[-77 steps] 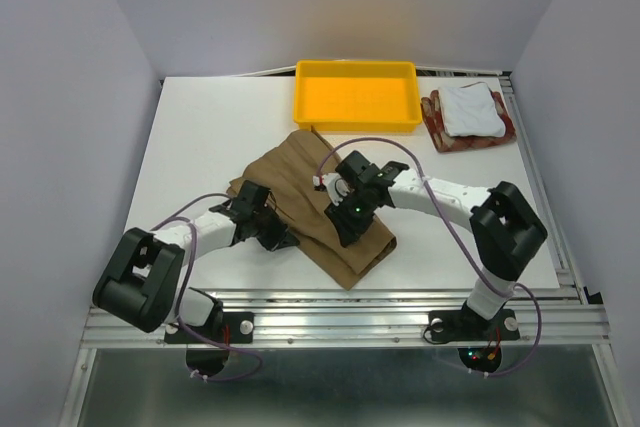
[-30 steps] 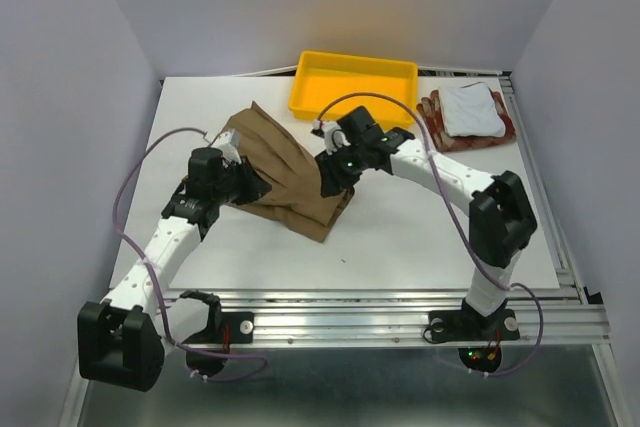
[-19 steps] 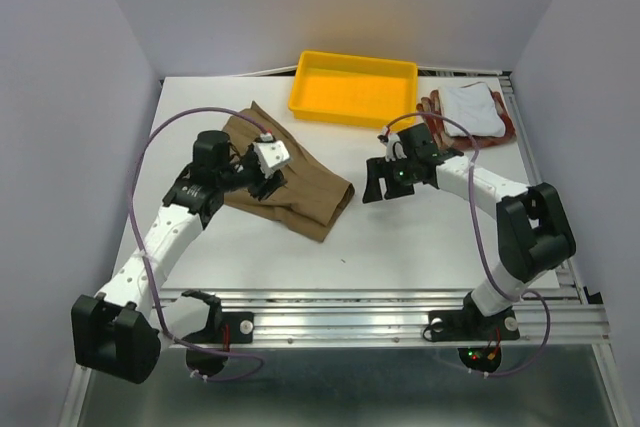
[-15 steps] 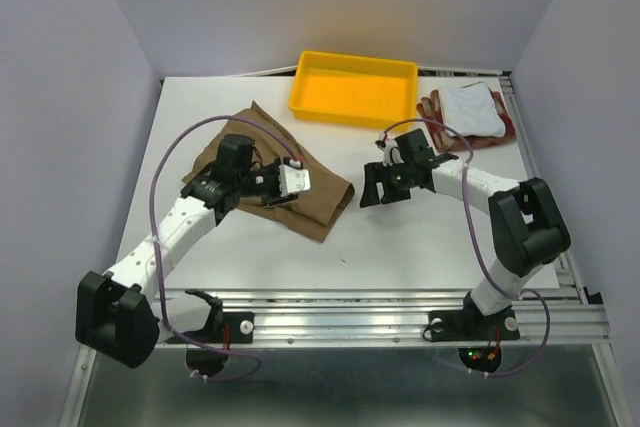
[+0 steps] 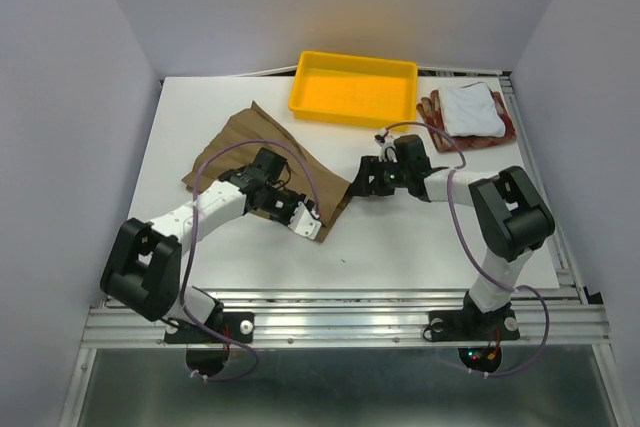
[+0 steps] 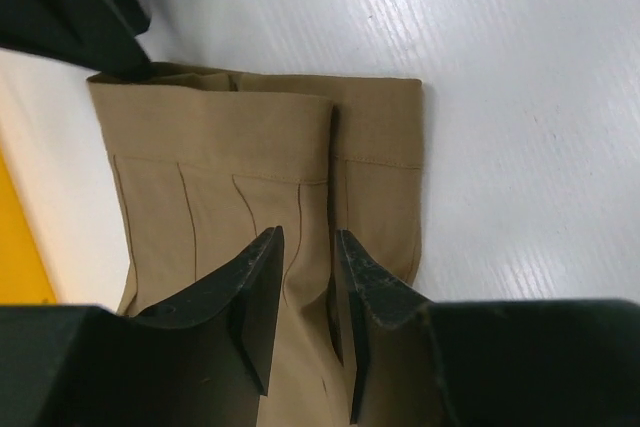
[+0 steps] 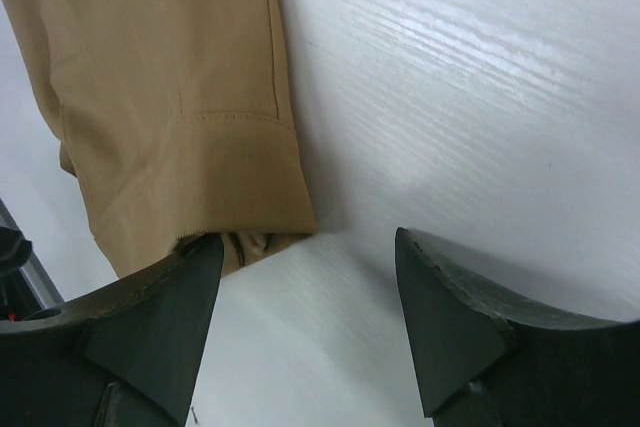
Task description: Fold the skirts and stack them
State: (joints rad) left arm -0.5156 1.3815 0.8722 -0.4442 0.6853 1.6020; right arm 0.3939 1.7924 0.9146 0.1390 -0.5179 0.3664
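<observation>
The tan-brown pleated skirt (image 5: 238, 145) lies folded on the white table, left of centre. My left gripper (image 5: 304, 221) is at its near right corner, jaws nearly closed above the cloth (image 6: 220, 167). My right gripper (image 5: 362, 185) is open at the skirt's right edge; in the right wrist view (image 7: 310, 242) one fingertip (image 7: 190, 277) touches the hem (image 7: 150, 77) and the other is over bare table. The white skirt (image 5: 470, 109) lies folded on top of the red-and-beige checked skirt (image 5: 433, 117) at the back right.
A yellow plastic tray (image 5: 350, 115) stands at the back centre, just beyond the tan skirt and next to the folded pile. Grey walls close in the table on three sides. The metal rail with both arm bases (image 5: 340, 322) runs along the near edge.
Both grippers let go of the tan skirt after drawing it back and left. My left gripper swung to its near right corner. My right gripper came down open at its right edge.
</observation>
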